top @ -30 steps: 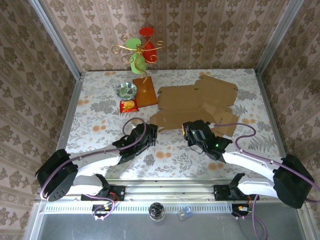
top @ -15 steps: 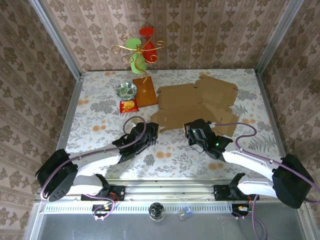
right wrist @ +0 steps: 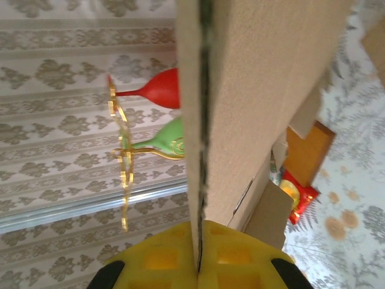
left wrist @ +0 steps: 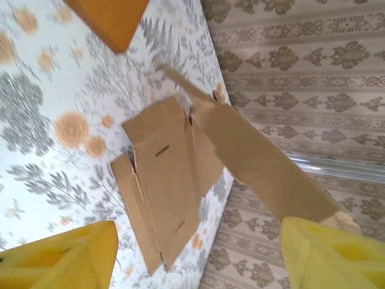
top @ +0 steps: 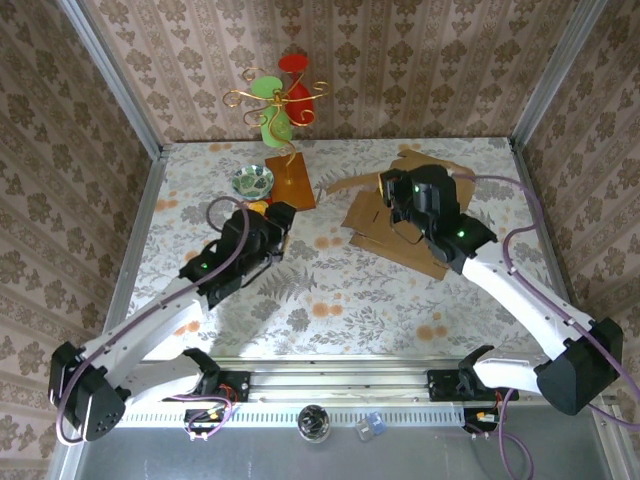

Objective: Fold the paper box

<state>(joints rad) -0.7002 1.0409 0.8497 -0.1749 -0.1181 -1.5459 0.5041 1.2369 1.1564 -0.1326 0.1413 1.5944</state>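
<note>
Nearest you, at the bottom of the overhead view, both arms rise from the rail in white links and black joints. Your left arm (top: 170,315) reaches to left of centre. The left jaws stand wide apart with nothing between them, and in the left wrist view the two blocky yellow pads (left wrist: 60,259) sit in the bottom corners, well apart.

Your right arm (top: 520,290) stretches to the upper right of centre. The right jaws are closed tight on the paper box (top: 385,232). In the right wrist view, the raw edge of a panel runs straight down into the seam between that arm's pads (right wrist: 240,259).

The box is a flat die-cut blank of plain matt brown cardboard, with creases, tabs and short slots. Most of it lies on the tabletop (top: 330,300) right of centre, and the gripped panel is tilted up off the surface. The tabletop has a white covering printed with grey ferns and orange blooms.

Further back, up and left of the box, a red packet (right wrist: 298,192) lies just beside a small round bowl (top: 254,181). Next to them is an orange-brown rectangular board (top: 290,180). It carries a curly gold wire stand (top: 280,95) with a red and a green goblet-shaped piece. Behind everything are walls (top: 420,60) of striped damask wallpaper.
</note>
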